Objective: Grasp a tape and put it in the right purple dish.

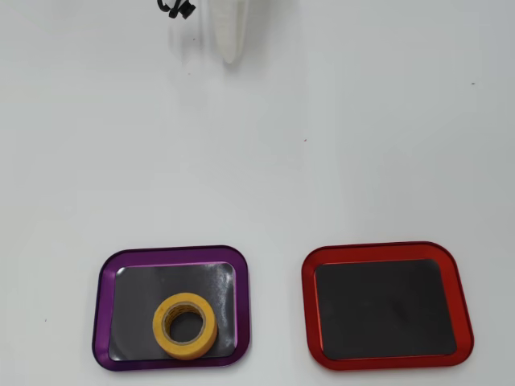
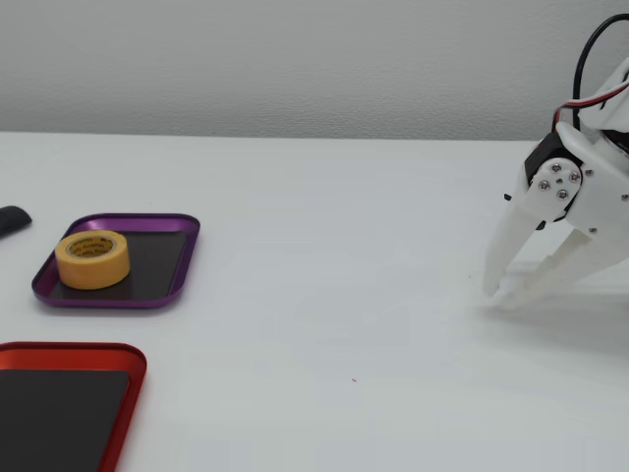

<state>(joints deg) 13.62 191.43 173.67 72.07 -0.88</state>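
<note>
Tape lies flat in the purple tray, well apart from the tool.

Small yellow masking-tape roll point(image 2: 92, 260) rests inside the shallow purple-rimmed metal dish point(image 2: 182, 258); across the bare white tabletop point(image 2: 334, 295), the white two-finger tool point(image 2: 496, 292) stands empty, fingertips together.

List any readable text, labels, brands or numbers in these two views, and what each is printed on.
Nothing can be read.
Tape: print on the inner core label shows in the fixed view, too small and blurred to read.
Purple dish, red tray, table, hand: no markings visible.
</note>
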